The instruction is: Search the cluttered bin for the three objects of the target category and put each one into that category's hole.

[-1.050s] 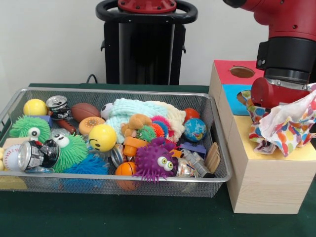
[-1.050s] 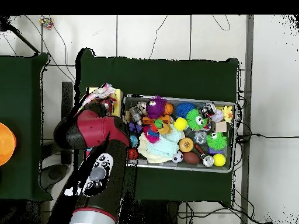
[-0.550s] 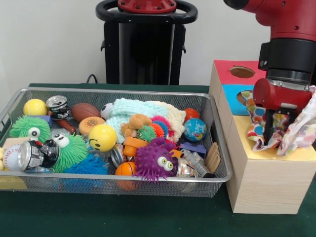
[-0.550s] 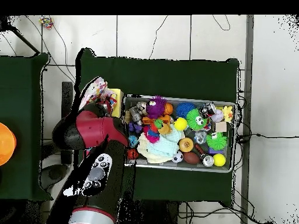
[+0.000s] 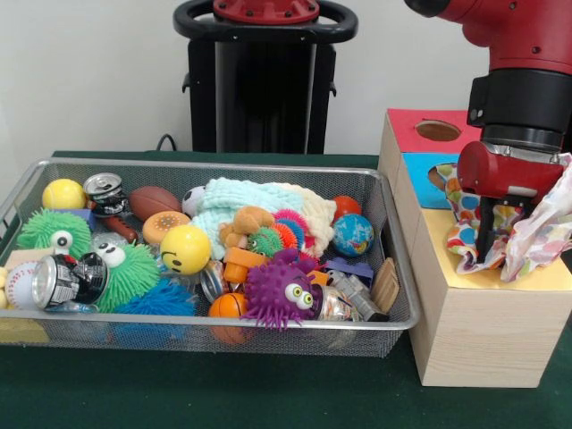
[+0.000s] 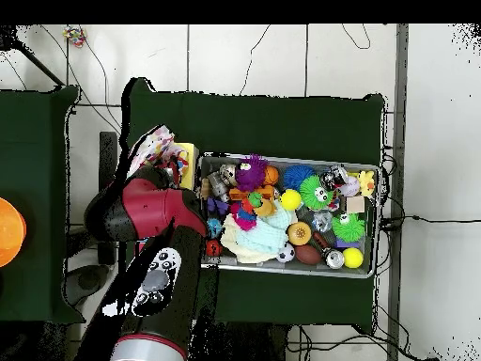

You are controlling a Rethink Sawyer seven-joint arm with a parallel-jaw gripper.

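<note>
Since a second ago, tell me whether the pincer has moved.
Yes. In the front view the pincer has opened above the yellow top of the wooden box, its fingers now showing among the colourful spotted cloth.

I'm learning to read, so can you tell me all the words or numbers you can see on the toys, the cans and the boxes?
There are no words or numbers that can be read here.
Crushed silver drink can at the wire bin's front left: dark print on its side, too blurred to read.
Second silver can at the back left: only its top shows.
Yellow ball: a smiley face, not letters.
Wooden box with coloured top: no writing.
</note>
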